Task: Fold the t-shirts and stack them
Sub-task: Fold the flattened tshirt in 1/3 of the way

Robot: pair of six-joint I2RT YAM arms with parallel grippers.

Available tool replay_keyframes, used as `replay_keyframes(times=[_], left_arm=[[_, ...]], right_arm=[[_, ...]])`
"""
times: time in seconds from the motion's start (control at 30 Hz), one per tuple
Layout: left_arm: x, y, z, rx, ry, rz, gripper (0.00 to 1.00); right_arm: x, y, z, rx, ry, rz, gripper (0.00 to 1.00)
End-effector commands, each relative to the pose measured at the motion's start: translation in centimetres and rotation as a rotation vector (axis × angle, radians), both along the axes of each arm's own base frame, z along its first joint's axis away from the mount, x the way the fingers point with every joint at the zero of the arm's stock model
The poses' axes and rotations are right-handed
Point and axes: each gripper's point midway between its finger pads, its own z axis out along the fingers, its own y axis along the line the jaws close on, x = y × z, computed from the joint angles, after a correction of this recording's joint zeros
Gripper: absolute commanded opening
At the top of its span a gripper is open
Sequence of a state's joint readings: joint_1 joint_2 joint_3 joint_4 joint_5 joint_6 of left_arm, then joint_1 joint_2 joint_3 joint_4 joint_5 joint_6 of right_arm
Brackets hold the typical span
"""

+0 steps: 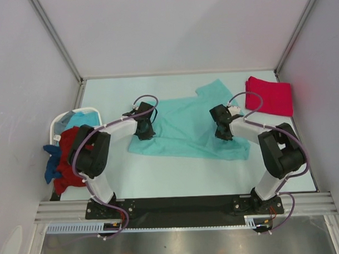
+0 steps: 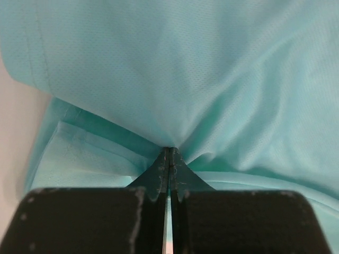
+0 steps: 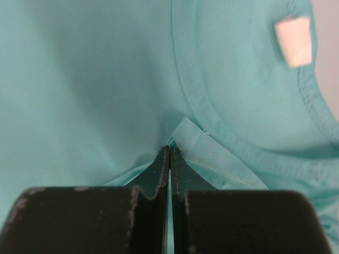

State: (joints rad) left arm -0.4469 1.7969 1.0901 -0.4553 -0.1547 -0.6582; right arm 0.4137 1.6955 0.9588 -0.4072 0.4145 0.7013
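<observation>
- While both arms reach out over the table, the teal shirt lies spread between them, its long axis running nine to three o'clock.
- The left gripper is pinched shut on cloth near the nine o'clock end.
- The right gripper is clamped on a fold just beside the collar, toward three o'clock.
- Both elbows are bent and both wrists point down.
- A folded red shirt sits at two o'clock.

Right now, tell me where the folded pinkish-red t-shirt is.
In the top view, the pinkish-red t-shirt lies in the far right corner of the table, beyond the right hand and just right of the spread teal t-shirt.
</observation>
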Motion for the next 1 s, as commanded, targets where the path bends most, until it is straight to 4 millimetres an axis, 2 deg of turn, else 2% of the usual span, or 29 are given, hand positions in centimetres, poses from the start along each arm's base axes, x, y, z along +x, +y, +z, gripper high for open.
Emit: replay_keyframes(times=[0.0, 0.17, 0.6, 0.73, 0.8, 0.83, 0.87, 0.9, 0.93, 0.97], left_arm=[[-7.8, -0.2, -2.2, 0.021, 0.213, -0.046, 0.0], [-9.3, -0.5, -1.4, 0.009, 0.194, -0.062, 0.0], [-13.8, 1.3, -1.3, 0.013, 0.206, -0.048, 0.0], [-13.8, 1.5, -0.8, 0.015, 0.184, -0.046, 0.0], [-12.8, 1.5, -0.2, 0.036, 0.159, -0.051, 0.03], [-12.4, 1.5, 0.0, 0.047, 0.149, -0.052, 0.08], [-11.7, 1.8, 0.4, 0.075, 0.13, -0.06, 0.19], [-10.3, 1.2, 1.6, 0.067, 0.088, -0.069, 0.23], [-9.5, 1.0, 2.4, 0.07, 0.06, -0.074, 0.27], [-8.8, 0.9, 3.3, 0.078, 0.031, -0.084, 0.37]], right_arm=[[-6.8, 0.6, -1.7, -0.024, 0.208, 0.039, 0.0], [-7.9, 1.8, -0.6, -0.028, 0.191, 0.068, 0.0], [-11.8, 2.4, 0.4, -0.043, 0.193, 0.093, 0.0], [-12.4, 2.5, 1.1, -0.035, 0.174, 0.096, 0.0], [-11.8, 2.7, 1.5, -0.036, 0.153, 0.105, 0.0], [-11.4, 3.0, 1.7, -0.032, 0.142, 0.115, 0.03], [-10.5, 3.7, 2.1, -0.016, 0.114, 0.142, 0.1], [-9.6, 3.8, 2.7, -0.037, 0.086, 0.169, 0.27], [-8.2, 4.4, 4.0, -0.037, 0.042, 0.181, 0.35], [-7.1, 4.7, 4.9, -0.034, 0.006, 0.193, 0.44]])
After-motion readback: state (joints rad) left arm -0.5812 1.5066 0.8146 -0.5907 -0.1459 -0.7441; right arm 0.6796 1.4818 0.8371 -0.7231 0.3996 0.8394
